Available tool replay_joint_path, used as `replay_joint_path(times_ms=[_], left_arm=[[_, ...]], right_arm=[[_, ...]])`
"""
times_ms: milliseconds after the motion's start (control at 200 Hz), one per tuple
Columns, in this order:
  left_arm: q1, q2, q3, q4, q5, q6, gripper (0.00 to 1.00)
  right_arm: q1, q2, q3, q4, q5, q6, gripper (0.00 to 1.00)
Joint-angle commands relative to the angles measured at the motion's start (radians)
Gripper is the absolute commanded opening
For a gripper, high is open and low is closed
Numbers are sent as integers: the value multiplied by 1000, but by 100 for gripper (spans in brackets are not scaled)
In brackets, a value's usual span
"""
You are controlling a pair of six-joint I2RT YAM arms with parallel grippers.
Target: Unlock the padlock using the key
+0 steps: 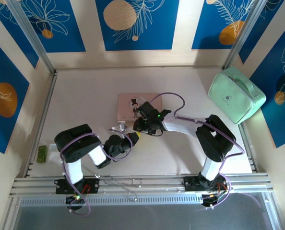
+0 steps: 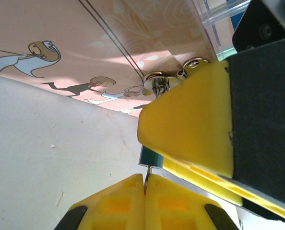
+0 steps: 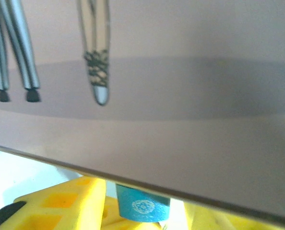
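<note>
The pale worktop [image 1: 85, 96] carries a mint green case [image 1: 236, 96] at its far right and, in the middle, the pink box [image 1: 125, 115]. Both arms meet at the near edge of that box.

The right pincer [image 3: 142, 215] is open around the padlock [image 3: 142, 205], whose blue body sits between its yellow pads just under the box's edge. From the left wrist, one of that pincer's fingers [image 2: 190, 124] covers most of the lock, leaving a dark sliver of the body below it.

The left pincer [image 2: 146, 184] is clamped narrow on the key [image 2: 146, 176]. Its thin silvery blade stands up from between the pads, with the tip just at the underside of the padlock body.

The step in hand looks like insertion: lock between the open fingers of one arm, key offered up by the other. The next move likely calls for a short, straight push along the blade's line. A turn would follow only once the blade is seated, while the right arm holds the body against the twist. A slight misalignment could bend or slip so thin a key.

The keyhole itself is not visible, so I cannot tell whether the tip has entered. The key's head is buried in the pads. Silvery loops [image 2: 161, 81] by the box's edge are partly behind the yellow finger, so shackle and box latch cannot be told apart. From above, the pincers cover both lock and key.
</note>
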Motion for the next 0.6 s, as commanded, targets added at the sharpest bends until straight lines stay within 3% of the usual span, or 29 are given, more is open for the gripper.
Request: replay_joint_path(times_ms=[0,460,510,595], left_arm=[[14,-13,17,39,-9,-7,0],[14,-10,18,39,-9,-6,0],[14,-10,16,39,-9,-7,0],[14,-12,16,39,-10,-6,0]], right_arm=[[11,5,3,19,14,-11,42],[18,32,34,-38,52,-15,25],[18,37,35,-38,50,-15,26],[17,43,38,-39,48,-15,39]])
